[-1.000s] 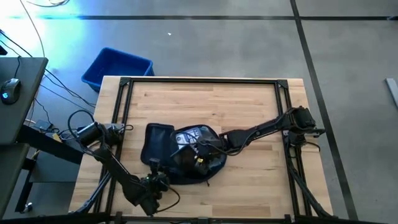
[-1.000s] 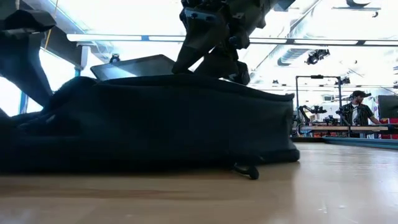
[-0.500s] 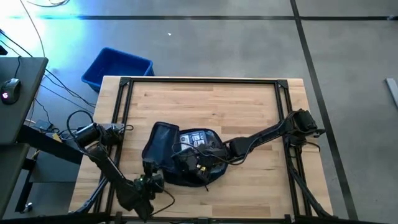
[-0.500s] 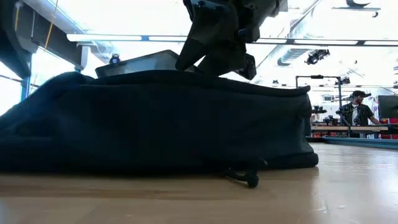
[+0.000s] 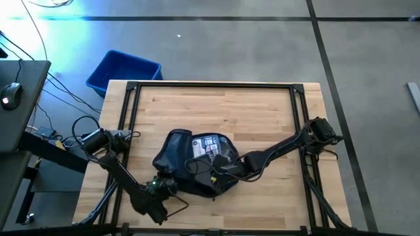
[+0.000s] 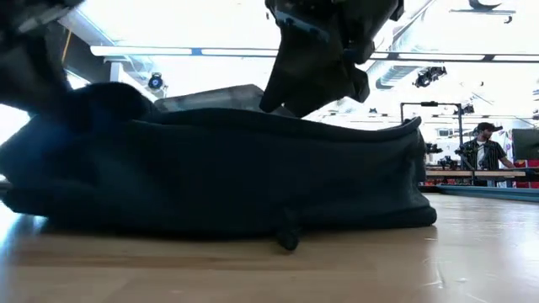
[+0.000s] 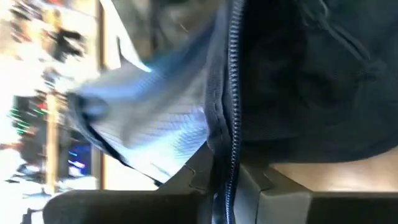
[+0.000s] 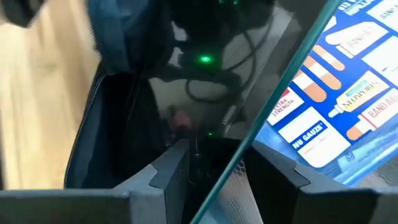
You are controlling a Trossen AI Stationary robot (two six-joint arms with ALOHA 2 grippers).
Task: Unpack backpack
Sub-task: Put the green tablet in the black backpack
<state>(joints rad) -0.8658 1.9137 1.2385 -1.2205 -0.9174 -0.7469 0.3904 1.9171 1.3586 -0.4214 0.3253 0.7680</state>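
Observation:
The dark backpack (image 5: 180,160) lies flat on the wooden table (image 5: 262,111), open on top; the low view shows its side wall (image 6: 219,185). A clear plastic box (image 5: 209,145) with printed first-aid labels (image 8: 336,112) sits in the opening. My right gripper (image 5: 220,172) reaches into the opening from the right and is part open at that box. My left gripper (image 5: 163,183) is at the backpack's near left rim, shut on its zippered edge (image 7: 231,93). My left gripper has the backpack's zippered rim (image 7: 227,174) pinched between its two fingers, and the zipper runs along between them. It comes slanting down from the table's near left. The backpack's bottom stays on the table. My right gripper is around the clear box's greenish edge (image 8: 233,168), which passes between the two fingers (image 8: 168,174). It comes slanting down from the table's right side into the backpack's opening. The box is still inside the backpack.
A blue bin (image 5: 125,71) stands on the floor beyond the table's far left corner. A black frame (image 5: 210,85) runs around the table top. Bare wood lies at the far side and the right. A person (image 6: 484,147) stands far off in the room.
My right arm has swung toward the table's near edge, and the backpack with the box has slid and turned a little with it. My left gripper has come in onto the backpack's near left rim.

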